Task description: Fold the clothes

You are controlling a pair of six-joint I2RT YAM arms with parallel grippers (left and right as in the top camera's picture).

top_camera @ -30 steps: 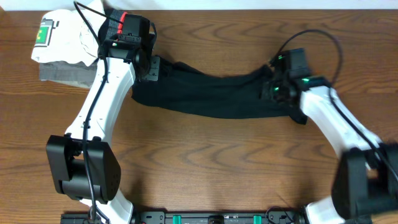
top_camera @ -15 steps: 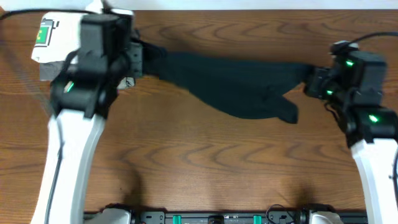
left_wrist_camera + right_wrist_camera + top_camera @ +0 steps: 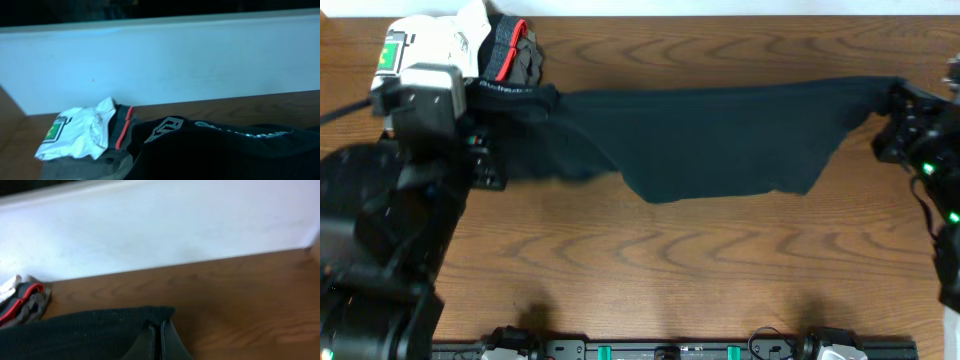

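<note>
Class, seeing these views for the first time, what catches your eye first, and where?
A black garment stretches wide across the far half of the wooden table, between the left arm and the right arm. At the far left corner sits a folded pile: a white garment with a green patch on grey garments with red trim.
</note>
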